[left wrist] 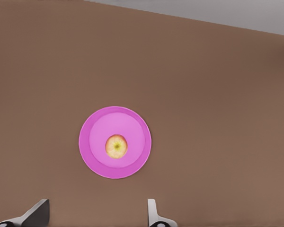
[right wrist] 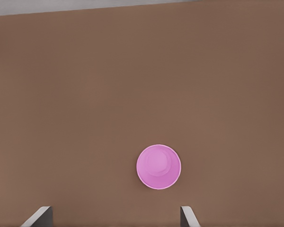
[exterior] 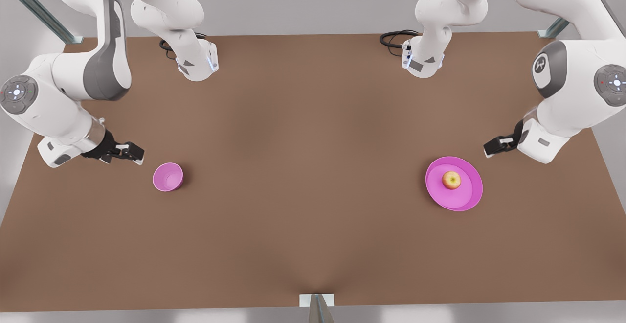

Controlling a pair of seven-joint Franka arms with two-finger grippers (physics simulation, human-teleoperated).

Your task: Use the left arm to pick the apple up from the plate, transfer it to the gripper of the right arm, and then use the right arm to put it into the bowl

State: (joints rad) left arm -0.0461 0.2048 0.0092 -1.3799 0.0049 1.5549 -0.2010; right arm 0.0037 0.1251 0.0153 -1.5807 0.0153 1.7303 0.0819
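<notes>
The yellow-red apple (exterior: 451, 180) (left wrist: 116, 146) lies in the middle of the wide pink plate (exterior: 465, 201) (left wrist: 88, 137) on the front view's right. My left gripper (exterior: 490, 146) (left wrist: 95, 218) hovers just behind and to the right of the plate, open, with nothing between its fingers. On the front view's left stands the small deep pink bowl (exterior: 167, 176) (right wrist: 158, 167), holding nothing. A short way to the left of the bowl is my right gripper (exterior: 133, 154) (right wrist: 114, 218), on the arm with the metal wrist collar; it is open and holds nothing.
Everything rests on a brown table (exterior: 313, 166). The two arm bases (exterior: 198, 61) (exterior: 423, 58) stand at its back edge with black cables beside them. A small metal bracket (exterior: 317, 302) sits at the middle of the front edge. A wide bare stretch separates bowl and plate.
</notes>
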